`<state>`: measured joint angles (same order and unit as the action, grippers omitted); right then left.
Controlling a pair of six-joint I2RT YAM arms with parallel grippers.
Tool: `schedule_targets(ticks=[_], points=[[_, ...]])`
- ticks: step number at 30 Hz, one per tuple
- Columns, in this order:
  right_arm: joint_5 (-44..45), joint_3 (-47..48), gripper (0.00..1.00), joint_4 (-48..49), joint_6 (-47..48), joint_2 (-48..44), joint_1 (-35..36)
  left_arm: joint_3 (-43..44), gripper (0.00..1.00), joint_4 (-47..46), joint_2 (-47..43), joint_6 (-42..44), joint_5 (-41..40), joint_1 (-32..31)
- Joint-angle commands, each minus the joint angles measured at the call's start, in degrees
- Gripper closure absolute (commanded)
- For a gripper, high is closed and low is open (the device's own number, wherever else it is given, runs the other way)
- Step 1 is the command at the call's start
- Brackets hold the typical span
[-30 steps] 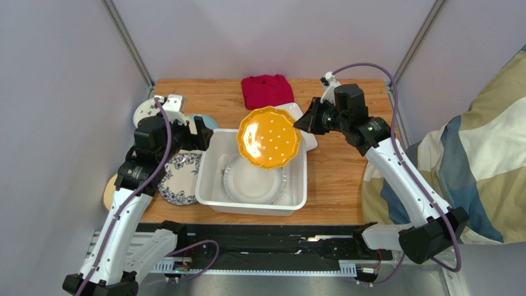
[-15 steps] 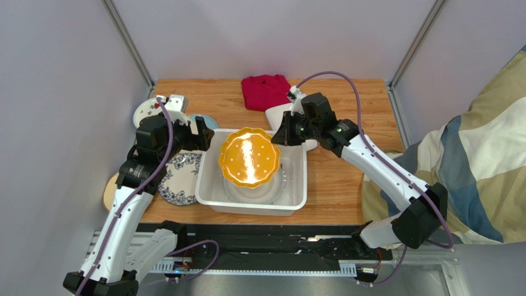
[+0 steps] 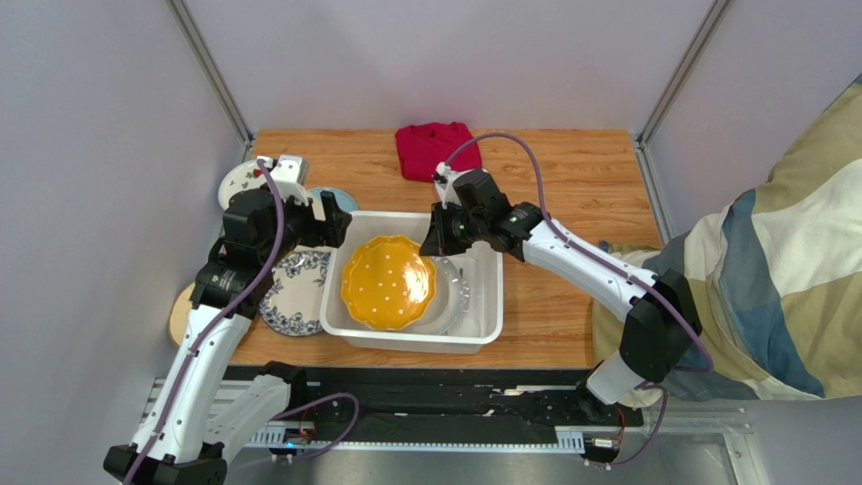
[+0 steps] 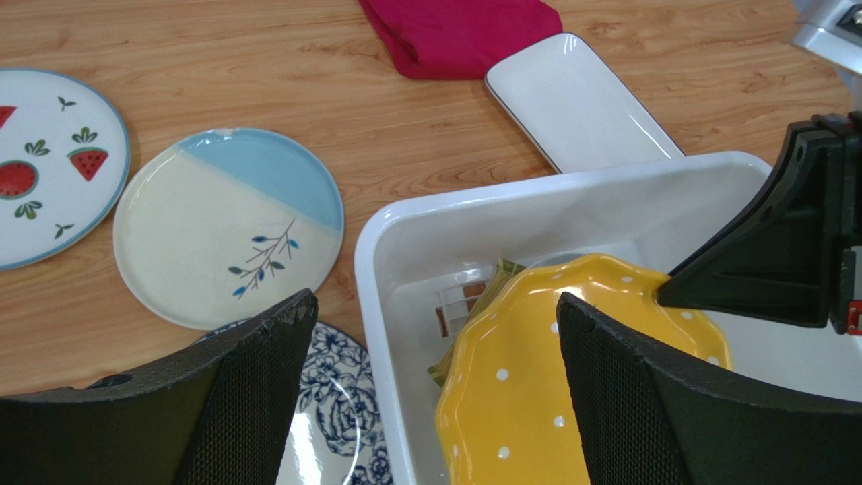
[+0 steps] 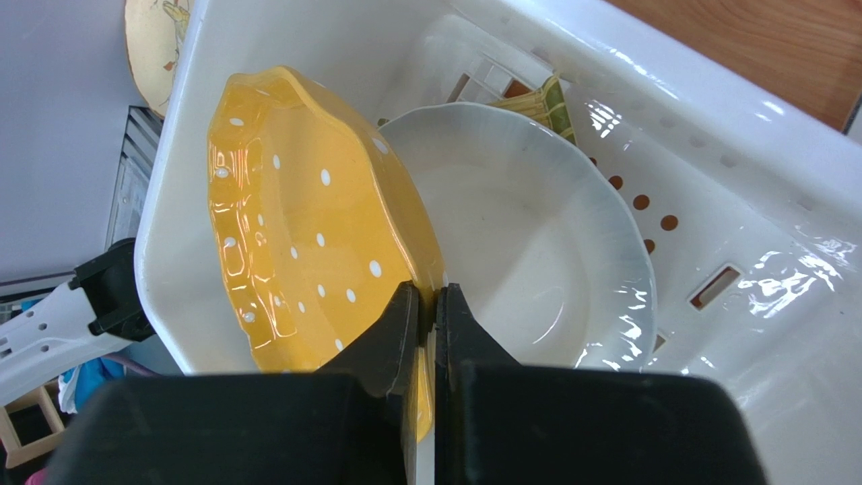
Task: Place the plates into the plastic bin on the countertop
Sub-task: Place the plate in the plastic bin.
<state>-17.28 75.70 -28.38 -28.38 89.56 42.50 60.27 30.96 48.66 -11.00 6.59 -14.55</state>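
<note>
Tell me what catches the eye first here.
The bright yellow scalloped plate stands out, tilted inside the white plastic bin at table centre, pinched at its rim by the right gripper. Next, the red cloth at the far edge and the patterned plates left of the bin, near the open left gripper.

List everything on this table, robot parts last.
countertop: one, brown wood
plastic bin: one, white, countertop middle
yellow scalloped plate: one, yellow, tilted in bin
white round plate: one, white, in bin
greenish plate: one, green, bin, mostly hidden
white rectangular plate: one, white, behind bin
leaf-sprig plate: one, cream and blue, left of bin
fruit-print plate: one, white, far left
blue floral plate: one, blue, beside bin
tan plate: one, tan, left edge
red cloth: one, red, far edge
left pincer: one, black, open, bin's left
right pincer: one, black, shut on yellow plate
</note>
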Motion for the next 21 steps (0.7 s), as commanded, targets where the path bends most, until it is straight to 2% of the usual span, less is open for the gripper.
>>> schedule_targets(ticks=[1, 21], points=[[-3.2, 1.1, 1.00, 8.4, -3.1, 1.1, 1.8, -0.1, 0.07, -1.3, -0.1, 0.5, 0.4, -0.2], [-1.0, 2.3, 1.00, 6.8, -1.3, 10.3, 3.9, 0.1, 0.07, -1.3, 0.2, 0.5, 0.2, -0.2]])
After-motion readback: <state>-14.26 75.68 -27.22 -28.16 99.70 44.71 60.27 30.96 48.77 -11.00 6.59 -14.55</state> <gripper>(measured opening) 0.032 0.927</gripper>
